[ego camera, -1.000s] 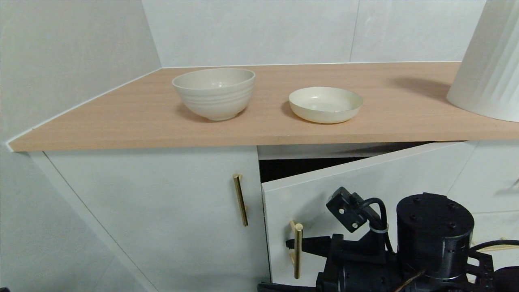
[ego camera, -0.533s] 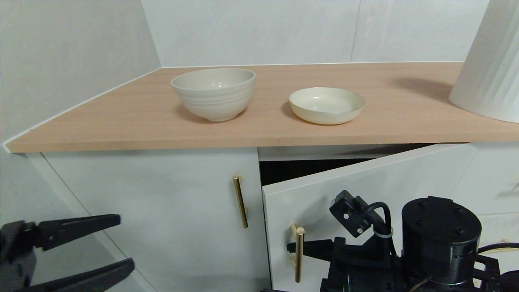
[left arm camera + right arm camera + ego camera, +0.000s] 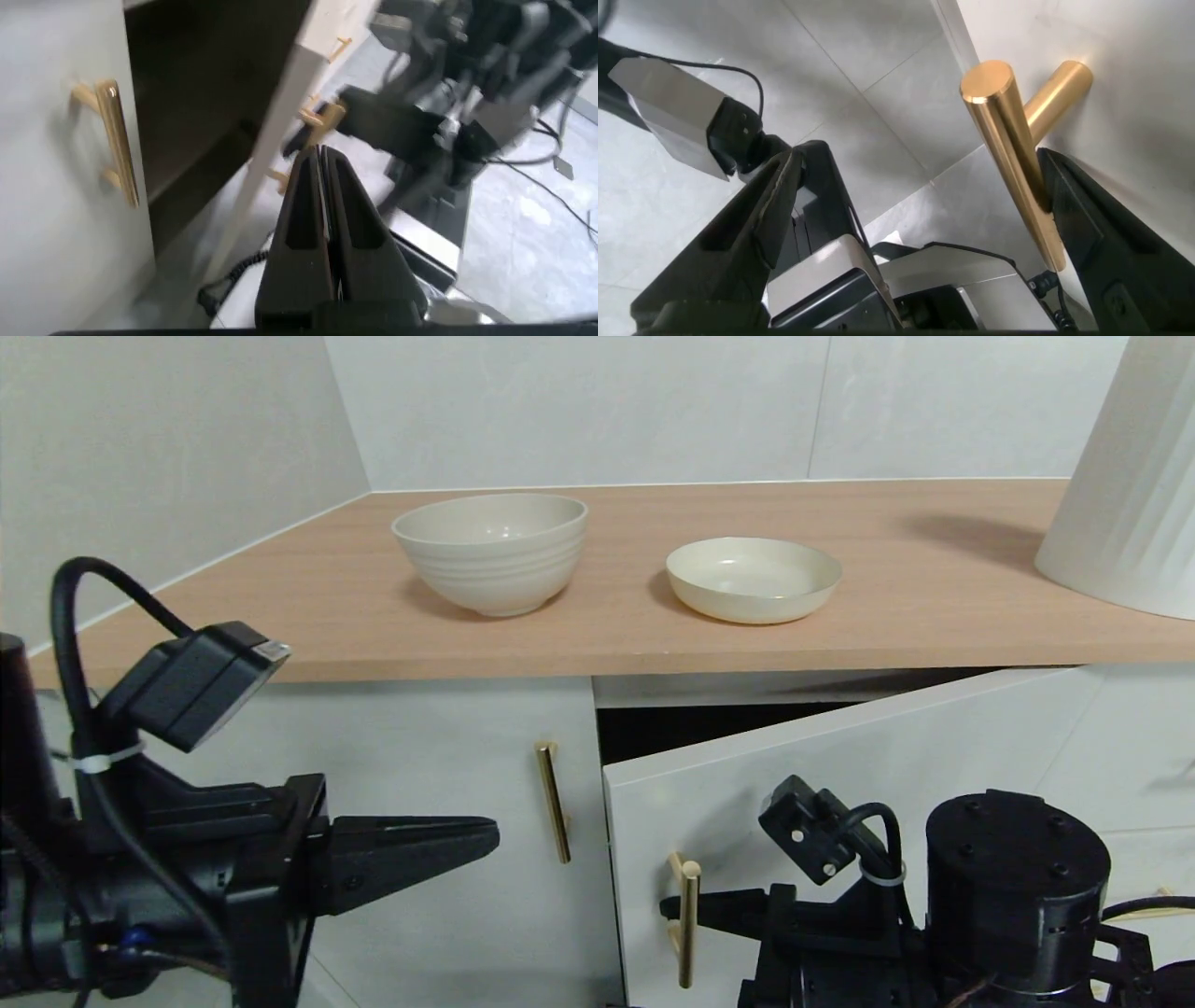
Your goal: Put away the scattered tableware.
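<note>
A ribbed cream bowl [image 3: 490, 551] and a shallow cream dish [image 3: 752, 577] stand upright on the wooden countertop [image 3: 308, 616], well apart from both grippers. In the head view the bowl is at 9 o'clock from the dish, with bare wood between them. A tall white ribbed vessel [image 3: 1125, 495] stands at 3 o'clock from the dish, far along the counter.

At 6 o'clock from the dish, under the counter edge, the ajar cabinet door [image 3: 840, 784] is swung out and leaves a dark gap above its upper edge. Its brass bar handle [image 3: 686, 919] stands upright near the door's free edge.

The right gripper [image 3: 917, 159] sits at that handle with its jaws spread wide. One finger is on each side of the bar, which passes between them. The jaws are not clamped on it, though one finger lies right against the bar.

At 9 o'clock from the ajar door is the closed cabinet door [image 3: 420, 803], which has its own brass pull [image 3: 554, 798]. The left gripper [image 3: 490, 840] is in front of this door, at 9 o'clock from the pull and near it. Its jaws are pressed fully together and hold nothing.
</note>
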